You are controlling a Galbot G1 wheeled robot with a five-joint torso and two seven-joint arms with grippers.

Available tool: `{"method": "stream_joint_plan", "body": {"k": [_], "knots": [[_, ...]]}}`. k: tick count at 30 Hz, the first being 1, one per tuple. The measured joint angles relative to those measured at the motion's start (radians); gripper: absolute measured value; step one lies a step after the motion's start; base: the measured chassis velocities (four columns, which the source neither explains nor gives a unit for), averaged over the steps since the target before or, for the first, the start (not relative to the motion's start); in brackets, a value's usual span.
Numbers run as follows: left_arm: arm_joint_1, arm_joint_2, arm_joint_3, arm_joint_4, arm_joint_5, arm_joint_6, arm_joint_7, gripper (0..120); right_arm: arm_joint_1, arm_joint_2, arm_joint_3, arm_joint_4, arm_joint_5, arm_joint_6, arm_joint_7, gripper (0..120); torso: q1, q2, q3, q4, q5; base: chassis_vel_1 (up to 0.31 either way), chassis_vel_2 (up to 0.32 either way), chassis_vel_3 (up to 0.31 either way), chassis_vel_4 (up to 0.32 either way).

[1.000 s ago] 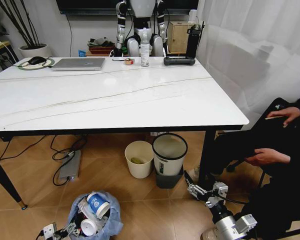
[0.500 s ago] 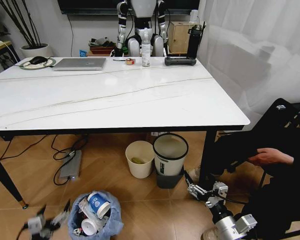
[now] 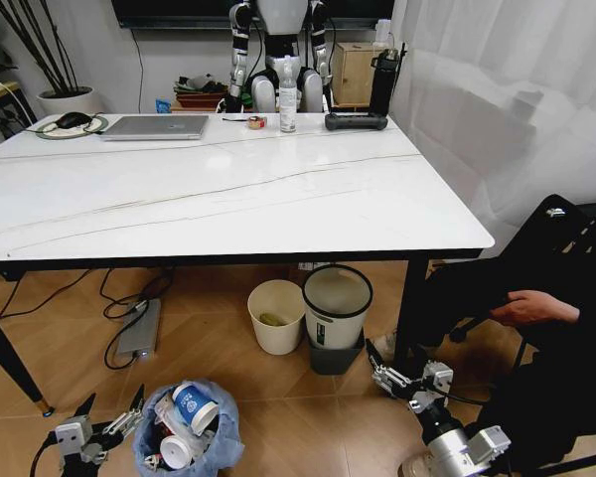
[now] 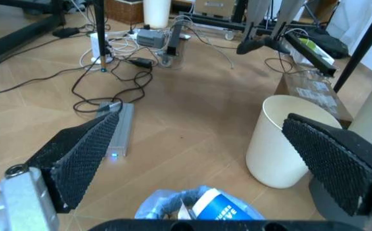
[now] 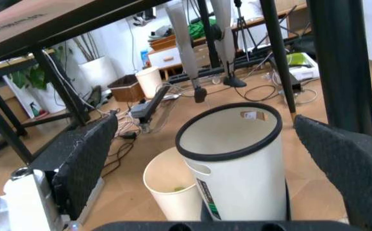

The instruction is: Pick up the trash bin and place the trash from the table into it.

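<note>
Resting on floor nearest: trash bin (image 3: 187, 429), filled w/ trash (image 3: 192, 405); left gripper (image 3: 107, 425) spread wide, just beside it, nothing held. Right gripper (image 3: 382, 372) splayed, empty. Beyond, table (image 3: 219, 189). Risk: bin tipped if bag snagged, contents spilled.

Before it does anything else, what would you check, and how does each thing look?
1. Left pincer open and free: ok, fingers spread, holding nothing, low beside the trash bin.
2. Trash bin upright on the floor: ok, its blue bag bulges over the rim.
3. Trash inside: ok, a blue-white paper cup and white scraps sit in the bag.
4. Table rid of litter: ok for the near part; the far edge carries a laptop and a bottle.
5. Right pincer out of the way: ok, open, low near the table leg.
</note>
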Motion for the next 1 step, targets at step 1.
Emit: {"method": "stream_joint_plan", "body": {"k": [1], "knots": [[0.0, 0.0, 0.0, 0.0, 0.0, 0.0, 0.0, 100, 0.0, 0.0, 0.0, 0.0, 0.0, 0.0, 0.0, 100, 0.0, 0.0, 0.0, 0.0, 0.0, 0.0, 0.0, 0.0, 0.0]]}}
